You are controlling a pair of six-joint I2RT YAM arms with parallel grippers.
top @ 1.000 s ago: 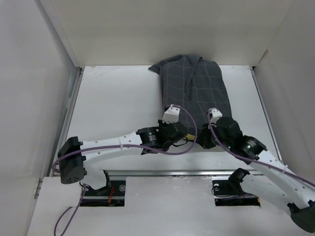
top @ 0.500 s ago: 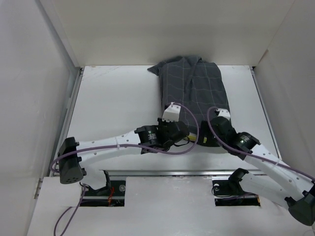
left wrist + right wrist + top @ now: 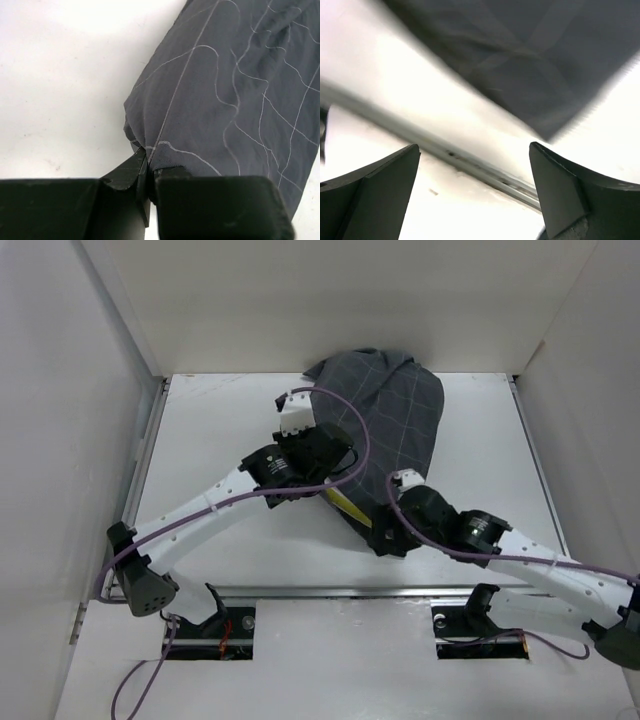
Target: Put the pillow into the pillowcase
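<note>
Pinching the pillowcase (image 3: 225, 100), left claw (image 3: 145, 165) clamps tight; right claw (image 3: 472, 150) gapes.

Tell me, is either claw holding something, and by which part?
The left gripper pinches the pillowcase by a bunched fold of cloth at its side. The right gripper is open, holding nothing.

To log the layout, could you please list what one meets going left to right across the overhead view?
In order: left arm's elbow → left gripper → right gripper → right arm's elbow. The pillowcase overlaps both grippers, so it is left out.
</note>
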